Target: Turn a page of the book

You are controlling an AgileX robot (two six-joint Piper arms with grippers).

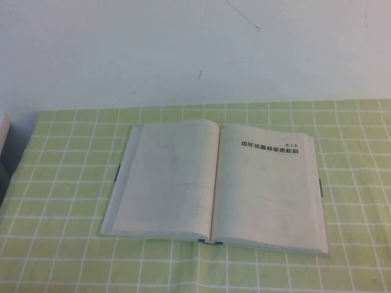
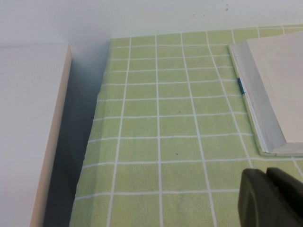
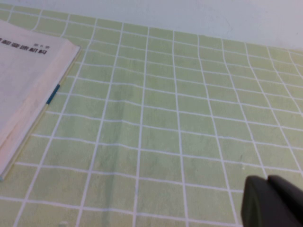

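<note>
The book [image 1: 215,186] lies open and flat mid-worktop [image 1: 61,256], nearer the far edge. The page [image 1: 165,183] rests on its left half, nearly blank side up. My left claw [image 2: 270,198] hangs off the book's left edge, fingers together, empty. My right claw [image 3: 272,201] is closed, empty, past the right edge.

Left gripper [image 2: 272,198] raised, jaws together; right gripper [image 3: 273,201] raised, jaws closed

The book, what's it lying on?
The book lies open on a green checked cloth. The cloth beneath it is covered. Left gripper and right gripper sit shut off its sides, touching nothing.
</note>
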